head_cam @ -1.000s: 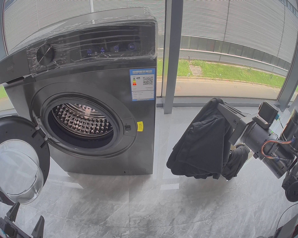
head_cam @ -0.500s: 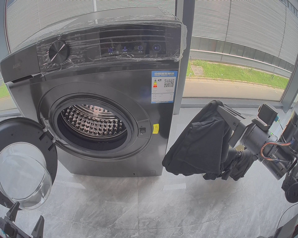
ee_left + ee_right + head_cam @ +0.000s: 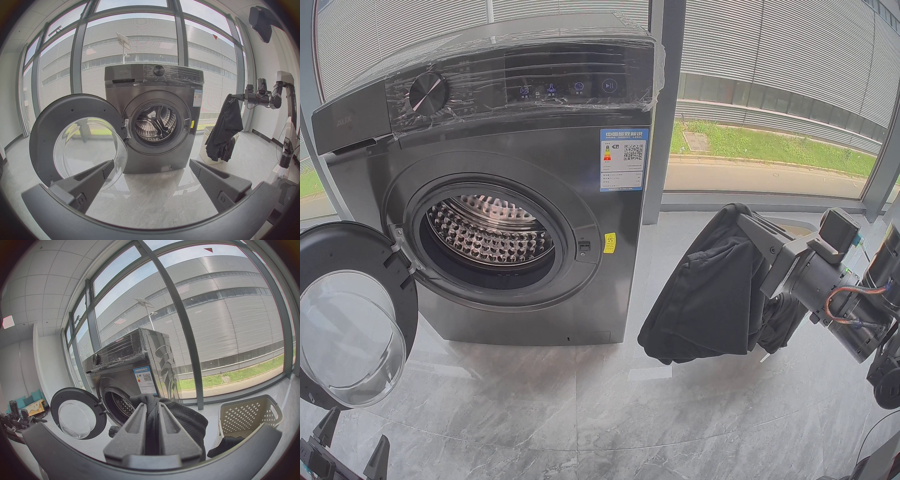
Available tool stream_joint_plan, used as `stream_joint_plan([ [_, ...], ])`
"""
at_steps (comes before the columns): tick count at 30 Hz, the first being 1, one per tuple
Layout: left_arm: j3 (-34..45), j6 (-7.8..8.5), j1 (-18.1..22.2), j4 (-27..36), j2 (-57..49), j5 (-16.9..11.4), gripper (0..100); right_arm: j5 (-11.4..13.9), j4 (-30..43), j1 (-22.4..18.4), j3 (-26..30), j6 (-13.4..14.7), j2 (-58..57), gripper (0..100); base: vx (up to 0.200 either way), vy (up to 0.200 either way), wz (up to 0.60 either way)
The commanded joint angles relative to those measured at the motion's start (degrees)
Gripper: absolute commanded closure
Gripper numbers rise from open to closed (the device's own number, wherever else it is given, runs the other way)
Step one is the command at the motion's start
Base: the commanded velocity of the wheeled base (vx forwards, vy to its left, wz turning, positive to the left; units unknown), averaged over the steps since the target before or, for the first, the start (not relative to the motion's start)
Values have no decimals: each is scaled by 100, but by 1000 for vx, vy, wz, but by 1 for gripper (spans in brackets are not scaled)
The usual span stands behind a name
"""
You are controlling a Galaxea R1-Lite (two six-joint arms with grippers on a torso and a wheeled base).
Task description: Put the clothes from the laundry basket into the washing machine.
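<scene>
The right gripper (image 3: 745, 220) is clamped on 1 black garment (image 3: 706, 294), hanging right of the washing machine (image 3: 506, 150). Carry it left, high enough that its hem clears the lip of the drum opening (image 3: 487, 234). The left gripper (image 3: 151, 162) idles, fingers apart.

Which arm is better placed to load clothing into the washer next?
Right. The right gripper is shut on the black garment, held up beside the washing machine, whose door stands open. The left gripper is open and empty, low near the door.
</scene>
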Motion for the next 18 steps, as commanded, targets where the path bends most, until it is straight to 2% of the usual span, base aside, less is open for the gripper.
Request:
stream_joint_plan([
  [1, 101, -3, -1, -1, -101, -1, 0, -2, -3, 3, 8, 4, 22, 100, 0, 200, 0],
  [18, 101, -3, -1, -1, -101, -1, 0, 25, -3, 3, 34, 21, 22, 100, 0, 200, 0],
])
